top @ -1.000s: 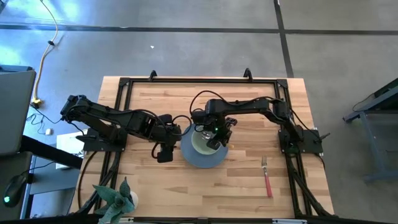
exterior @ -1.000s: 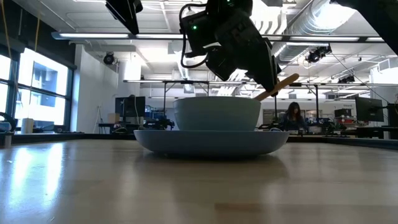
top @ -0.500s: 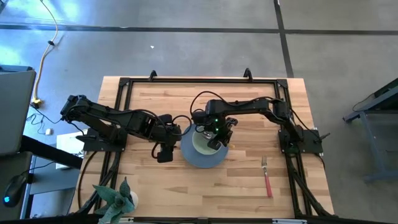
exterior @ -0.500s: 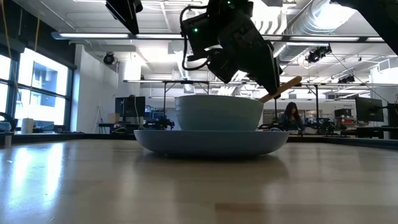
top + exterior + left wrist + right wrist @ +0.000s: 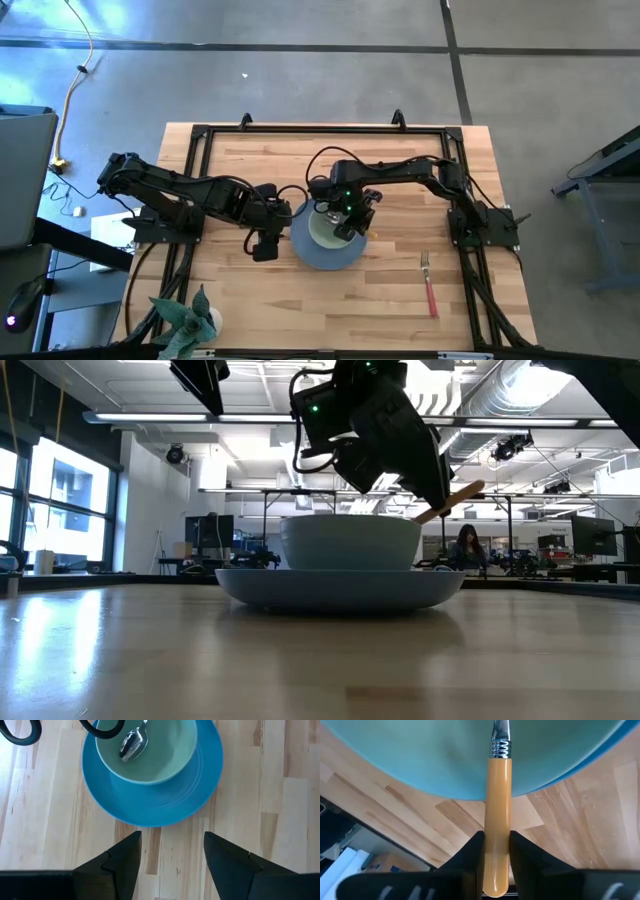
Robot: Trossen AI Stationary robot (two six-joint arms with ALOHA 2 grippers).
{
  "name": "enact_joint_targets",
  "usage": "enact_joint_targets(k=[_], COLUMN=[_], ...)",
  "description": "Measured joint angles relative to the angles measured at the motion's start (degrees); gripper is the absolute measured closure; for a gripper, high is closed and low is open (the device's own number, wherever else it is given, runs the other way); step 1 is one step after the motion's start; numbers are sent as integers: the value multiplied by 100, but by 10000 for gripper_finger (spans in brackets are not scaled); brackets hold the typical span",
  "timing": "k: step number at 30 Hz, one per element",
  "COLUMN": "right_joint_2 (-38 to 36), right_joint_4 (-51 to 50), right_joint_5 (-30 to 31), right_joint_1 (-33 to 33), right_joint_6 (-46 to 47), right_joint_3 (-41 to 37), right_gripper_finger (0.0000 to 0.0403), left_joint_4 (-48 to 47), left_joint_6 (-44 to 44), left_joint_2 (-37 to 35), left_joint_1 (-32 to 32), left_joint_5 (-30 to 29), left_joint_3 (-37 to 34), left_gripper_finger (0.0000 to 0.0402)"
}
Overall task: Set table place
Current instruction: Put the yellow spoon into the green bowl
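Right pincer point(image 5: 496, 851) still clamps spoon point(image 5: 497, 815), barely moved.

We were in a large open lab or workshop hall. Past the table point(image 5: 320, 660) we saw exposed ceiling ducts point(image 5: 520, 400), overhead light strips point(image 5: 190, 418), tall windows point(image 5: 60, 510), and benches with monitors point(image 5: 590, 538) where a person point(image 5: 468, 546) sat. From above, the floor point(image 5: 300, 80) was bare concrete with a yellow cable point(image 5: 70, 100) trailing across it.
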Motion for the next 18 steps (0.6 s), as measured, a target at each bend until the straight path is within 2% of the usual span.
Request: enact_joint_targets(k=[18], right_joint_2=[0], right_joint_4=[-2], right_joint_5=[-180], right_joint_1=[78], right_joint_6=[-213], right_joint_3=[2], right_gripper_finger=[338], left_joint_4=[0], left_joint_6=[0], left_joint_2=[0], left_joint_1=[-2], left_joint_5=[0], left_joint_3=[0], left_gripper_finger=[199])
